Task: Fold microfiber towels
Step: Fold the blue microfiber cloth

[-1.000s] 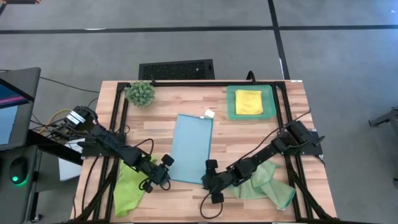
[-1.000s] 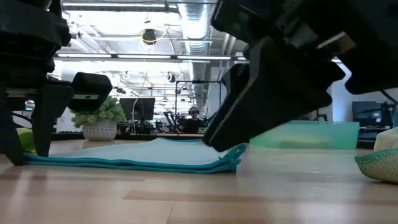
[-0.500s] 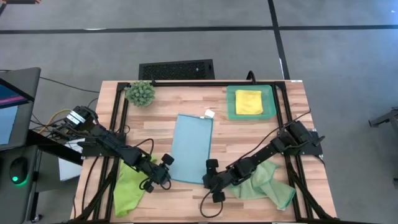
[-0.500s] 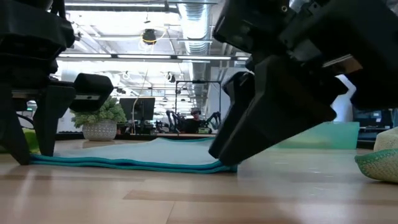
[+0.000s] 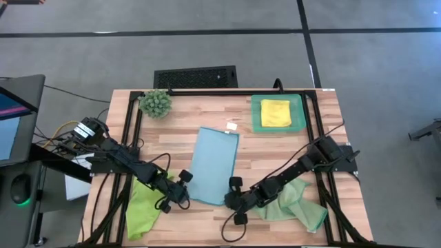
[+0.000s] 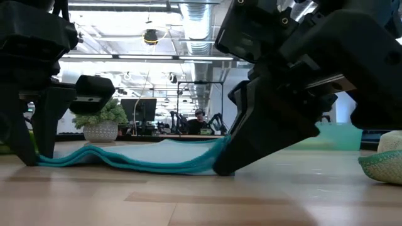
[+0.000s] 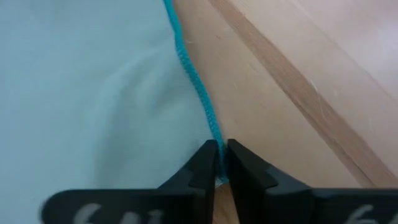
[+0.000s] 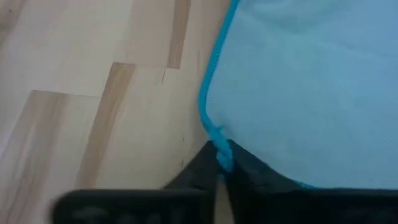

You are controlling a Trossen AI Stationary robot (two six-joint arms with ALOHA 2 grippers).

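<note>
A light blue towel (image 5: pixel 213 164), folded into a long strip, lies flat mid-table with a short end toward the near edge. My left gripper (image 5: pixel 187 193) is shut on its near left corner. My right gripper (image 5: pixel 229 198) is shut on its near right corner. In the low view the towel's near edge (image 6: pixel 125 162) ripples between the two grippers. A yellow towel (image 5: pixel 275 112) lies folded in the teal tray (image 5: pixel 255 125). A lime green towel (image 5: pixel 143 210) lies crumpled under my left arm, and a sage green one (image 5: pixel 298 204) under my right arm. My left gripper pinches the towel's stitched teal hem (image 7: pixel 214 149) at the near left corner between its two fingers. The fingers slant down from the near left. The corner stays low on the table. How many layers it has, I cannot tell. My right gripper pinches the hem at the near right corner (image 8: pixel 217 142) between its two fingers, slanting down from the near right. The corner bunches at the fingertips and sits just off the wood (image 6: pixel 217 164).
A small spiky plant (image 5: pixel 156 103) stands at the far left corner. A small white tag (image 5: pixel 232 126) lies by the towel's far end. Bare wood shows between the blue towel and the tray, and along the near edge between the two crumpled towels.
My right gripper has sunk onto the towel's near right corner and taken hold of it. My left gripper has kept its place at the near left corner. The towel's near edge, flat a second ago, now stands in ripples, and its far end has shifted slightly right.
</note>
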